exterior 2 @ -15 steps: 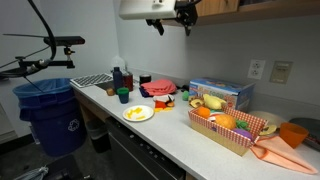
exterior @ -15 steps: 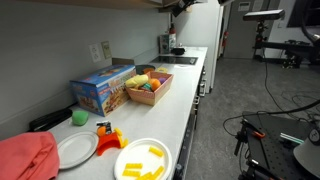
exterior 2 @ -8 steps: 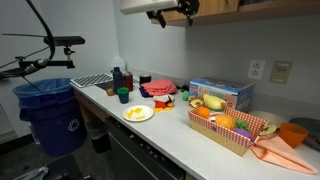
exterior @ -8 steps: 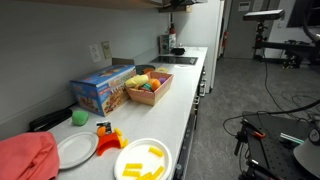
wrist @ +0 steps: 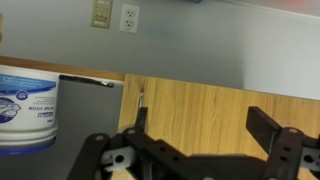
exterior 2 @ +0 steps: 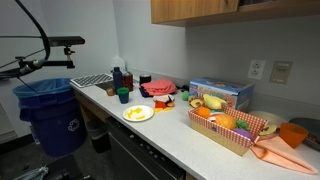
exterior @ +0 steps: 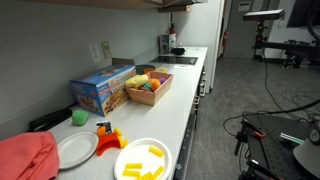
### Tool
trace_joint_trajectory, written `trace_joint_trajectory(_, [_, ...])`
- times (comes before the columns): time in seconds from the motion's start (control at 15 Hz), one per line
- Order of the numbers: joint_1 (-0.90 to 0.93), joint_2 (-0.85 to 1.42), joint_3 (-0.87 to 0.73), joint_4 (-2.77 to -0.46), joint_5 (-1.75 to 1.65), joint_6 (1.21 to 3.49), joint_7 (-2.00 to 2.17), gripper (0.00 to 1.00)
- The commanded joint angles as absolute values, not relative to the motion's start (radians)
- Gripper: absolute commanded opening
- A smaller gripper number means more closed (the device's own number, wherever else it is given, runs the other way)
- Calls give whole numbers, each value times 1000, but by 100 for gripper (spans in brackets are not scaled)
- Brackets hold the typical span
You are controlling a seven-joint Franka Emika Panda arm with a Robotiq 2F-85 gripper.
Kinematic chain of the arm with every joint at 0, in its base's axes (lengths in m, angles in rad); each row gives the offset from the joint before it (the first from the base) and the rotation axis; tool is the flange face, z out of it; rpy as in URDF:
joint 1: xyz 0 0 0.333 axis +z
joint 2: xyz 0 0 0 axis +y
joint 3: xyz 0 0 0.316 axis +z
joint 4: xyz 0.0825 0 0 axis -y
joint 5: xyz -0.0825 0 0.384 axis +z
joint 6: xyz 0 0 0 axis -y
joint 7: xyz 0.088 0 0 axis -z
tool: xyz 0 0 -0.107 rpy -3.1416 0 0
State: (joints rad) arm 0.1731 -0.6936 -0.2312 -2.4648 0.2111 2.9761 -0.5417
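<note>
In the wrist view my gripper [wrist: 200, 108] is open and empty. Its two black fingers stand spread in front of a wooden cabinet door [wrist: 200, 110]. A white tub with a blue label [wrist: 28, 105] stands to the left of the door. A grey wall with an outlet and a switch plate is behind. The gripper is high above the counter [exterior 2: 170, 125] and out of sight above the top edge, beside the wooden cabinet [exterior 2: 220, 9].
On the counter stand a checkered basket of toy food [exterior: 148, 88] [exterior 2: 232, 125], a blue box [exterior: 102, 88], a plate with yellow pieces [exterior: 143, 160] [exterior 2: 138, 113] and a red cloth [exterior: 25, 155]. A blue bin [exterior 2: 50, 115] stands on the floor.
The gripper has risen. It was at the top of both exterior views a second ago and has left the frame upwards.
</note>
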Motion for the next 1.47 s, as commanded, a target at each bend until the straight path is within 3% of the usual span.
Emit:
trace_joint_trajectory(0.0, [206,-703,-263,-2460,127,3059,-477,100])
trace_joint_trajectory(1.13, [96,-640,-256,-2472,-24,3218,-297,100])
trace_joint_trajectory(1.4, [-14,-611,-203,-2467,-51,3257,-264,100])
